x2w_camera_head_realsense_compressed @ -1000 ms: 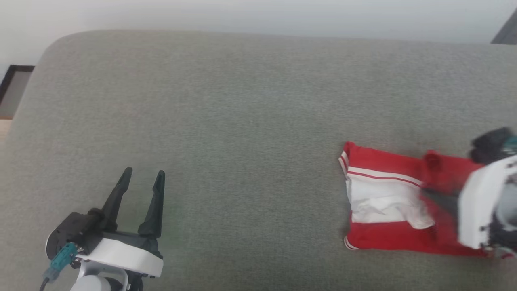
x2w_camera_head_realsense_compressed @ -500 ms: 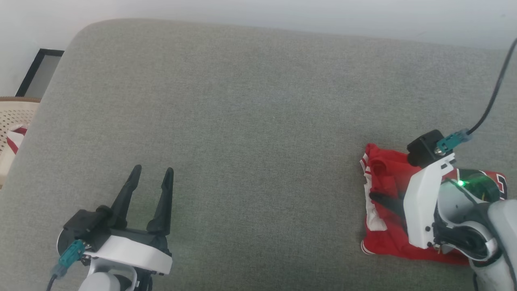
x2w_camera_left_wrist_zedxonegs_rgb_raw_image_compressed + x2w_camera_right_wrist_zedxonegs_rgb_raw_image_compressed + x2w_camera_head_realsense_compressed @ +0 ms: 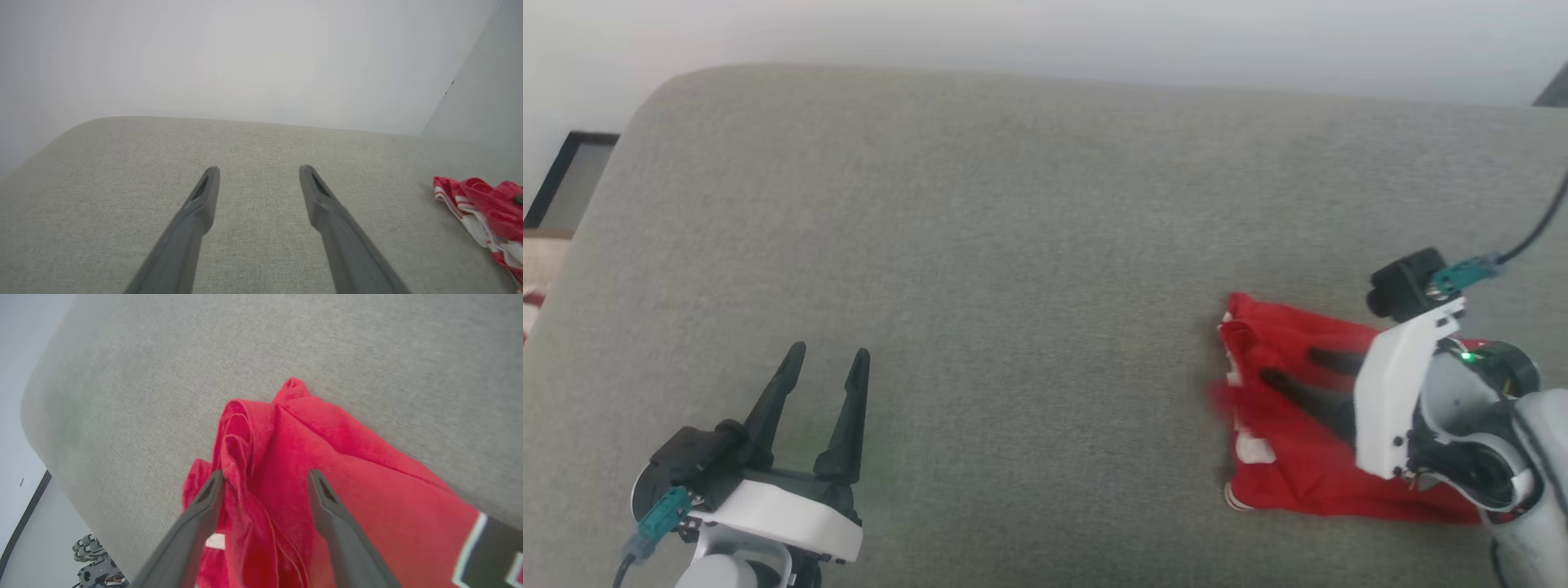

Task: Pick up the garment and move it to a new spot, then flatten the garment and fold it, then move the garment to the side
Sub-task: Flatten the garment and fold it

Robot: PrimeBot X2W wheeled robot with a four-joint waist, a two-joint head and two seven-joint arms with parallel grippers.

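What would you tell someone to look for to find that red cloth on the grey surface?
Start with the wide grey fabric surface and look to its right side, under the robot's right gripper. There lies the garment, a rumpled, folded heap of cloth. It is the one bright red thing on the grey, with white trim at its edge.

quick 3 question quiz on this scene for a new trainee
1. True or false: the left gripper holds the garment.
2. On the grey cushion, the garment lies: A) toward the robot's right, B) toward its left, C) dead centre.
3. Fill in: the right gripper sits over the red fabric with its jaws ____.

Key: 1 false; 2 A; 3 open.
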